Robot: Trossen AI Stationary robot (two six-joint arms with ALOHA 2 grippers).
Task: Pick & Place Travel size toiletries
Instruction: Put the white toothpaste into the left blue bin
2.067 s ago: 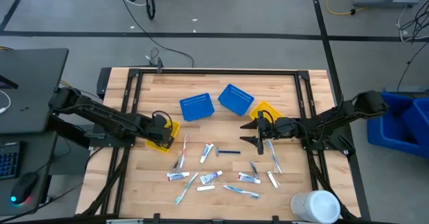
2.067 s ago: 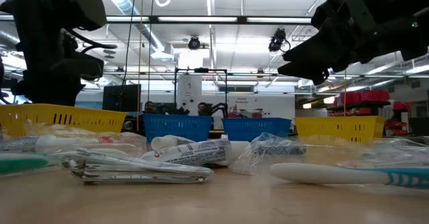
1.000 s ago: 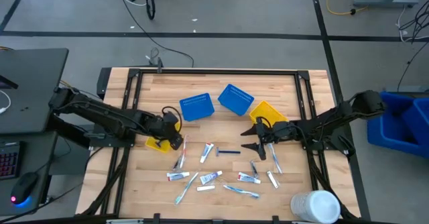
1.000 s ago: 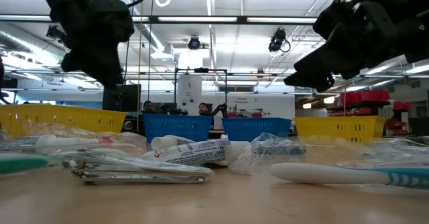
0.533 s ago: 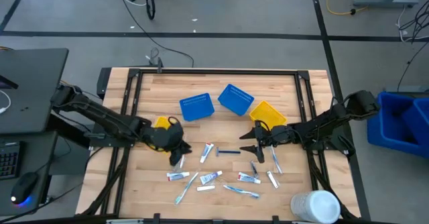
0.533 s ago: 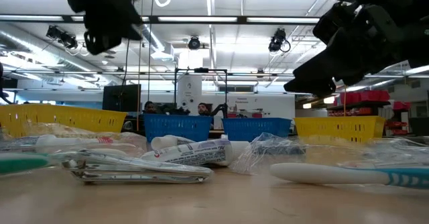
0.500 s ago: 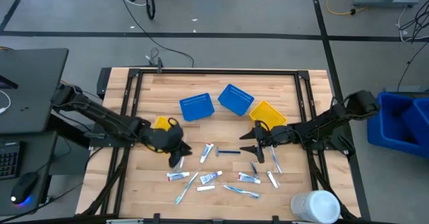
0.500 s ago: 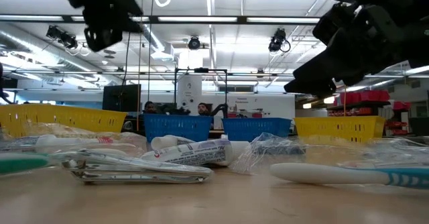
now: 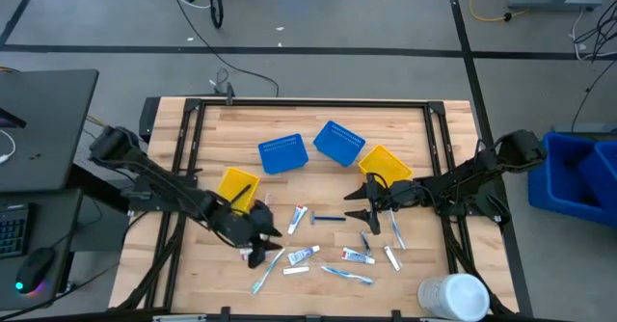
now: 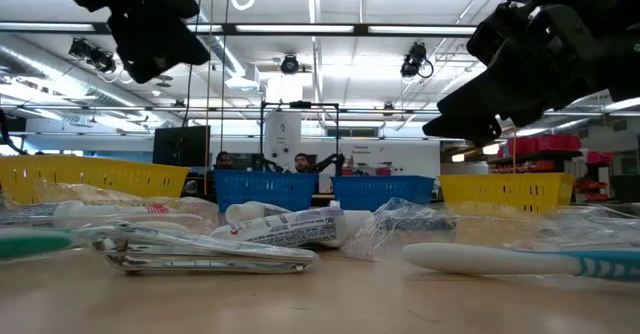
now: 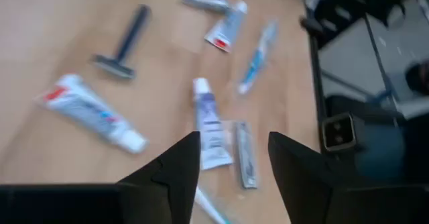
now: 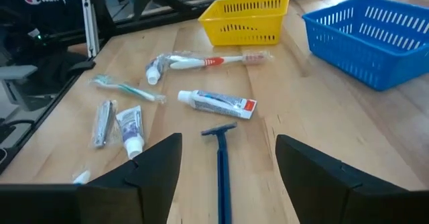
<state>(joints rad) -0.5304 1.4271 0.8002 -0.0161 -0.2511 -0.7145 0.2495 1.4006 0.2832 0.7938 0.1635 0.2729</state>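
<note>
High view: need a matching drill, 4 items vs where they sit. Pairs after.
Items:
1. razor
2. white cylinder
3. left gripper
4. right gripper

Places:
A. table's near right corner
B. open, beside the razor's end
C. flat among the tubes, mid-table
D. open, over the tubes near the table's left side

Pairs: 1-C, 2-A, 3-D, 4-B

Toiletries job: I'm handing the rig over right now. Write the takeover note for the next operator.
Left gripper: jaws open, empty, above the left part of the scattered toiletries.
Right gripper: jaws open, empty, with the dark blue razor just ahead of it.
Toiletries: tubes, toothbrushes and the razor lie loose on the table, between the arms.
Done: nothing yet, the yellow baskets and blue baskets are all empty.
Left: pick and place every loose item.
</note>
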